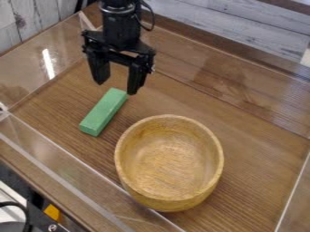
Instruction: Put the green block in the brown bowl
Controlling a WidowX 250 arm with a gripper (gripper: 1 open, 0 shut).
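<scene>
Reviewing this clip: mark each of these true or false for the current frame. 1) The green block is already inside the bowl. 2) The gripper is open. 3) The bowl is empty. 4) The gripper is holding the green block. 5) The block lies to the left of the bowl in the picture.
1) False. The green block lies flat on the wooden table, outside the brown bowl.
2) True. The gripper has its fingers spread apart.
3) True. Only bare wood grain shows inside the bowl.
4) False. The gripper hangs above the block's far end with nothing between its fingers.
5) True. The block sits left of the bowl and slightly farther back.
</scene>
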